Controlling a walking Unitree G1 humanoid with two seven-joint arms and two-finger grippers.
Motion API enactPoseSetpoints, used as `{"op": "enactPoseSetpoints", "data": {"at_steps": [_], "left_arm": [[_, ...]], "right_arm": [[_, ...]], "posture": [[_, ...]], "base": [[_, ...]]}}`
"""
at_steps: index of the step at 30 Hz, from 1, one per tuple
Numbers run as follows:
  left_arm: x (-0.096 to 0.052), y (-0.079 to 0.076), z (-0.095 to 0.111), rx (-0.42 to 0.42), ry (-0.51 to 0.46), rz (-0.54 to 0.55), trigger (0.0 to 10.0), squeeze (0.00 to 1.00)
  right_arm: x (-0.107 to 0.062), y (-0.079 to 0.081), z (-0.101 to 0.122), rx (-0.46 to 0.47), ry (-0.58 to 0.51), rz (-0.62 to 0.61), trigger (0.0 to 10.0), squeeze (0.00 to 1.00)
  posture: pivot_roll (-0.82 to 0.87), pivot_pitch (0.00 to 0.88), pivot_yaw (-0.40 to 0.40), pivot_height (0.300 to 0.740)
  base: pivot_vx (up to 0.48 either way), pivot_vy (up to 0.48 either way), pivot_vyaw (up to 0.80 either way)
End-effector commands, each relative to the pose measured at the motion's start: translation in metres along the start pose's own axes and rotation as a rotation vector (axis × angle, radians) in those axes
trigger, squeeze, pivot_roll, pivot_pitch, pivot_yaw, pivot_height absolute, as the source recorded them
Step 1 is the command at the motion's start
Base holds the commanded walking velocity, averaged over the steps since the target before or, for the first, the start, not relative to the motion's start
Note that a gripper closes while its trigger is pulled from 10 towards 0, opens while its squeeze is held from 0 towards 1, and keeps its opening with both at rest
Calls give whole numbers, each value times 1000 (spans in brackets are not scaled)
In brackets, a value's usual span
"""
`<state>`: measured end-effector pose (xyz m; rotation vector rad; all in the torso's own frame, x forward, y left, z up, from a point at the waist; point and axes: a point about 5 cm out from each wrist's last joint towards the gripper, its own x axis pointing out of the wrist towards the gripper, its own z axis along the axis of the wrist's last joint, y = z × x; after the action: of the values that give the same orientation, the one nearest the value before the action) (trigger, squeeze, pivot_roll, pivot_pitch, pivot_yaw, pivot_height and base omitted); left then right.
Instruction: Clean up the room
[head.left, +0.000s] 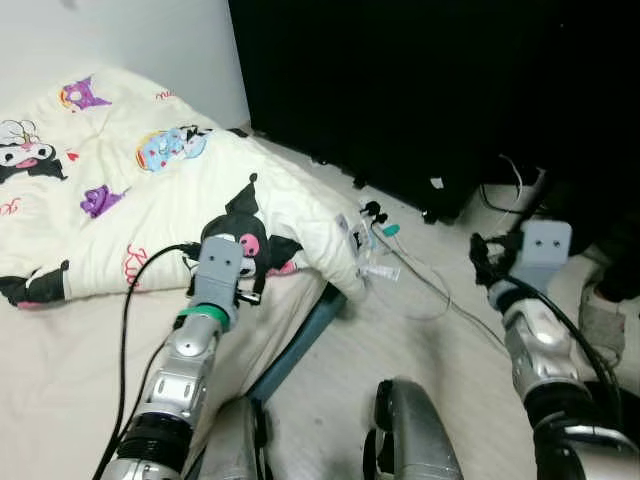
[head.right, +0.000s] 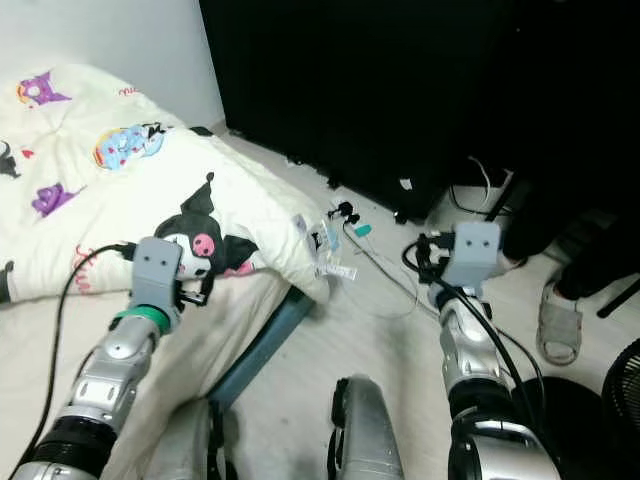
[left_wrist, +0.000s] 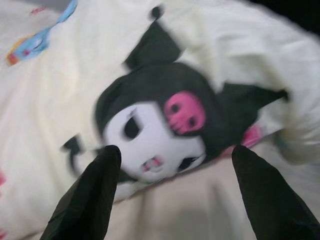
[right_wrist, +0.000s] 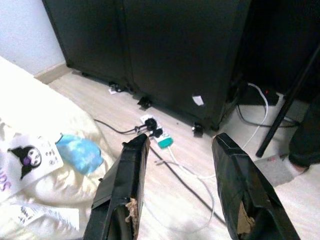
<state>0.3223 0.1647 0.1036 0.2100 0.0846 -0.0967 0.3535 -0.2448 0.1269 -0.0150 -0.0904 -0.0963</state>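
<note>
You have two grippers in play. Your left gripper (left_wrist: 172, 192) hangs over the near edge of one cream comforter (head.left: 150, 190), its two black fingers (left_wrist: 90, 200) spread wide with nothing between them; in the left wrist view they frame a black-and-white cartoon face with a pink skull bow (left_wrist: 184, 111), one of several cartoon prints you can count on the fabric, though that view is blurred. Your right gripper (right_wrist: 182, 192) is raised over the floor on the right, also spread wide and empty.

The comforter lies rumpled across the bed (head.left: 60, 380), its right corner drooping over the bed's edge, with white care labels (head.left: 372, 262) dangling from that corner. Its left part is cut off by the frame. A blue-grey bed frame rail (head.left: 300, 345) shows below the mattress.

On the pale wood-look floor (head.left: 420, 340) you can see one white power strip (right_wrist: 159, 135) with black plugs in it and a teal one beside, and thin white cables (right_wrist: 200, 180) trailing toward you. Behind stands a tall black cabinet (right_wrist: 165, 50), too dark to show detail. At the far right edge lies one grey slipper (head.right: 558, 318), and a round black object (head.right: 625, 385) is cut off at the corner. A white wall (head.left: 130, 40) backs the bed.
</note>
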Motion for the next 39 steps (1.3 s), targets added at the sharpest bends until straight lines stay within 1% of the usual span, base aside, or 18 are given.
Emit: {"op": "enactPoseSetpoints", "data": {"at_steps": [1,6,8,9,10,11,12,15,17,21,24,27,32,33,34,35,38,39], "left_arm": [[-6,12,-3,-4,24,23,10000,0],[-7,11,9,57,-27,-63,10000,0],[6,-22,34,121,-123,-242,10000,0],[6,-22,34,121,-123,-242,10000,0],[15,-40,44,163,-157,-290,10000,0],[15,-40,44,163,-157,-290,10000,0],[23,-55,52,206,-184,-312,10000,0],[31,-66,56,264,-182,-308,10000,0],[54,-80,62,381,-109,-244,10000,0],[64,-80,66,425,-49,-201,10000,0],[72,-54,64,398,39,-109,10000,0],[74,-45,63,398,59,-82,10000,0],[75,-18,57,376,122,-10,10000,0],[74,-7,52,340,156,11,10000,0],[74,-7,52,340,156,11,10000,0],[73,0,47,285,192,21,10000,0],[72,0,42,236,217,4,10000,0],[72,-5,39,178,234,-25,10000,0]], "right_arm": [[2,5,-4,-14,34,3,10000,0],[5,6,-3,-46,45,-10,10000,0],[-2,-4,-9,-24,44,-69,10000,0],[-2,-4,-9,-24,44,-69,10000,0],[-7,-8,-13,-12,39,-91,10000,0],[-7,-8,-13,-12,39,-91,10000,0],[-12,-10,-15,2,26,-99,10000,0],[-16,-10,-18,12,13,-98,10000,0],[-26,-2,-17,55,-53,-62,10000,0],[-35,6,-14,76,-97,-31,10000,0],[-49,17,-15,96,-116,-4,10000,0],[-53,20,-17,104,-113,2,10000,0],[-59,29,-25,121,-89,16,10000,0],[-61,34,-28,130,-78,22,10000,0],[-61,34,-28,130,-78,22,10000,0],[-62,39,-29,140,-67,33,10000,0],[-62,42,-30,145,-60,45,10000,0],[-62,45,-29,149,-53,57,10000,0]], "posture": [[112,214,83,606],[112,221,77,606],[56,224,90,606],[56,224,90,606],[48,225,92,606],[48,225,92,606],[20,231,99,606],[1,237,106,606],[-45,256,119,606],[-61,263,120,606],[-72,267,123,606],[-76,271,125,606],[-69,273,127,606],[-63,273,125,606],[-63,273,125,606],[-54,273,121,606],[-48,273,117,606],[-45,273,114,606]], "base": [[0,0,0],[0,0,0],[0,0,0],[0,0,0],[0,0,0],[0,0,0],[0,0,0],[0,0,0],[0,0,0],[0,0,0],[0,0,0],[0,0,0],[0,0,0],[0,0,0],[0,0,0],[0,0,0],[0,0,0],[0,0,0]]}}
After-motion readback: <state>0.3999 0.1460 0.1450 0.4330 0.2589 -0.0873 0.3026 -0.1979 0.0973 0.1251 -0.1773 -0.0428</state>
